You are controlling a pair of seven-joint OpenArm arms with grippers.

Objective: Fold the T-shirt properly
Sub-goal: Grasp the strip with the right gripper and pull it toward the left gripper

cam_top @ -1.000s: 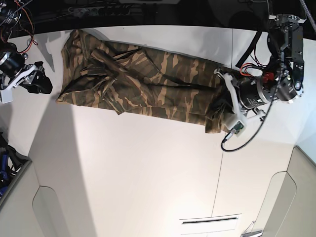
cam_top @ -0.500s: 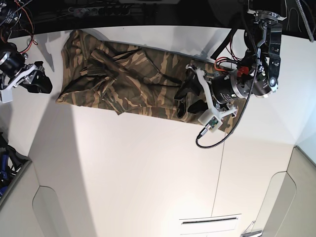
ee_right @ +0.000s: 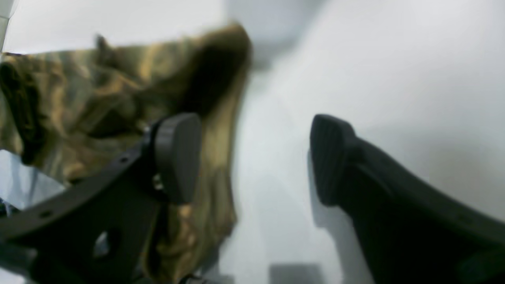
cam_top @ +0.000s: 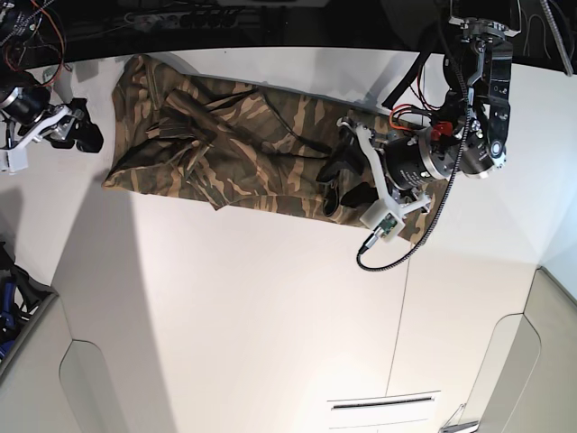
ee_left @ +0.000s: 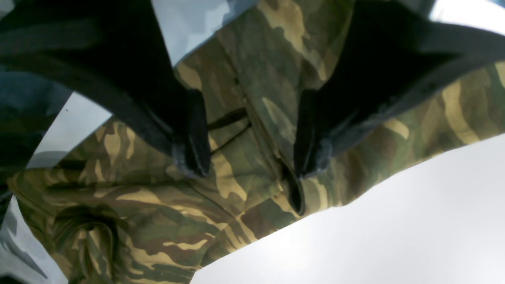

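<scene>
The camouflage T-shirt (cam_top: 252, 144) lies as a long rumpled band across the far part of the white table (cam_top: 225, 298). My left gripper (cam_top: 330, 186) hangs over the shirt's right part. In the left wrist view it (ee_left: 250, 161) is open, with its dark fingertips (ee_left: 193, 157) either side of a seam in the T-shirt (ee_left: 158, 221), close above the cloth's front edge. My right gripper (cam_top: 85, 128) is open just left of the shirt's left end. In the right wrist view it (ee_right: 254, 161) is over bare table, with the T-shirt (ee_right: 98, 94) to its left.
A black cable (cam_top: 388, 257) loops down from the left wrist and back up to the arm. Wires and a dark edge (cam_top: 225, 18) run along the back. Beige panels (cam_top: 72, 388) stand at the front corners. A white slotted plate (cam_top: 383, 403) lies at the front right.
My left gripper moved left from the shirt's right end to over its right part, then stayed. My right gripper moved up and slightly right, closer to the shirt's left end.
</scene>
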